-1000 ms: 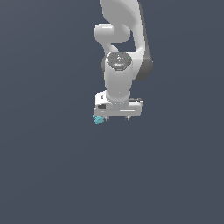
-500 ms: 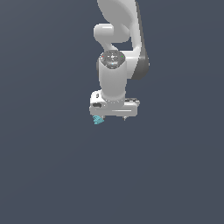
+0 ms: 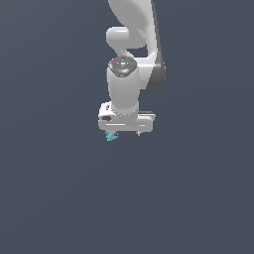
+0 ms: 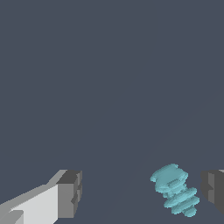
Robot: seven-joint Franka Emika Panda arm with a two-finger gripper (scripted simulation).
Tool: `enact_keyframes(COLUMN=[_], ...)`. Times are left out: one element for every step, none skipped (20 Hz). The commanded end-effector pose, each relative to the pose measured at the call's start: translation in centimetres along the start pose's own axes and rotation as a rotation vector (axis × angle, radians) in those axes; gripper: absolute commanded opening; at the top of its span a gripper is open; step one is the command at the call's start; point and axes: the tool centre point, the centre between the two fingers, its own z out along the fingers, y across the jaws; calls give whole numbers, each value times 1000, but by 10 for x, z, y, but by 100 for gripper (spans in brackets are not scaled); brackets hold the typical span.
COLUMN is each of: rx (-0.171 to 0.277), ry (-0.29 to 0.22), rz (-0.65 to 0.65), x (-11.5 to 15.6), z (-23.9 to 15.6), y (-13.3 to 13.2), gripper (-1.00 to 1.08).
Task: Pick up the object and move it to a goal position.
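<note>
Arm in the exterior view hangs straight down, its gripper (image 3: 125, 133) low over the plain dark tabletop (image 3: 59, 198), the tiny cyan object (image 3: 111, 137) under its end toward the exterior view's left. Wrist view: jaws spread wide, untouched object (image 4: 175, 189) between them, nearer one fingertip (image 4: 213, 190).

We find no writing, label, brand, number or sign that can be read in either view; every surface that we can see is plain and unmarked.
</note>
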Motion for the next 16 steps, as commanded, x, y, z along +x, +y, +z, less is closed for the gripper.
enact_keyframes(rx=[-1, -1, -2, -3, -3, -4, -5, -6, -7, -8, -9, -10, -11, -12, -14, -15], ry=[0, 0, 0, 1, 1, 1, 1, 1, 2, 2, 2, 2, 2, 3, 3, 3], rz=[-11, -18, -27, -36, -46, -56, -68, -81, -96, -111, -127, -144, -163, -182, -203, -224], x=[-2, -3, -4, -5, -6, -8, -10, -12, -14, -16, -19, -21, -24, -28, -31, -35], z=[2, 3, 5, 6, 8, 10, 12, 14, 16, 19, 21, 24, 27, 30, 33, 37], y=[3, 4, 6, 8, 10, 12, 15, 17, 20, 23, 26, 30, 33, 37, 41, 45], gripper=[100, 100, 100, 100, 100, 100, 100, 100, 100, 100, 100, 100, 100, 100, 100, 100])
